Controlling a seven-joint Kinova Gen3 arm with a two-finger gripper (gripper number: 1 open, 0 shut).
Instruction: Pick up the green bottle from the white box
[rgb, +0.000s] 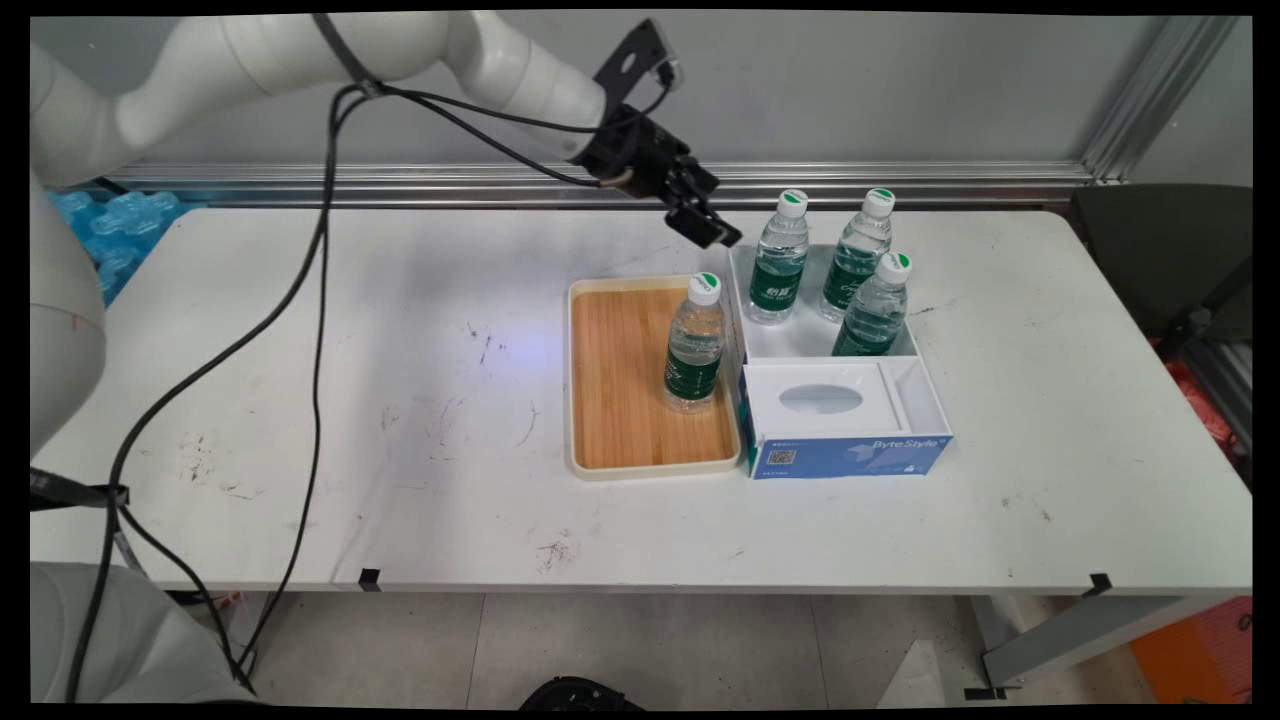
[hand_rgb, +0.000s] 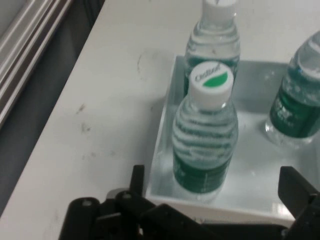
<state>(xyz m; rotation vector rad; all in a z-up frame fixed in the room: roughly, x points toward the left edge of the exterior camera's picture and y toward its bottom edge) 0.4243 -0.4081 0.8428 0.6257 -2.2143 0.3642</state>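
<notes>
Table (rgb: 300, 400): 4 bottles (rgb: 694, 345), 1 tray (rgb: 600, 380).

The place reads as a robotics lab: a scuffed white table (rgb: 300, 400) stands against a plain grey wall (rgb: 850, 90) edged with aluminium framing (rgb: 800, 180), black tape marks (rgb: 369, 578) sit on its near edge, and the white arm (rgb: 300, 55) trails loose black cables (rgb: 320, 330) at 10 o'clock.

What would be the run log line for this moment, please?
black two-finger gripper: open, raised | nearest: clear green-label water bottle in white box | two more there | fourth bottle upright on bamboo tray
</notes>
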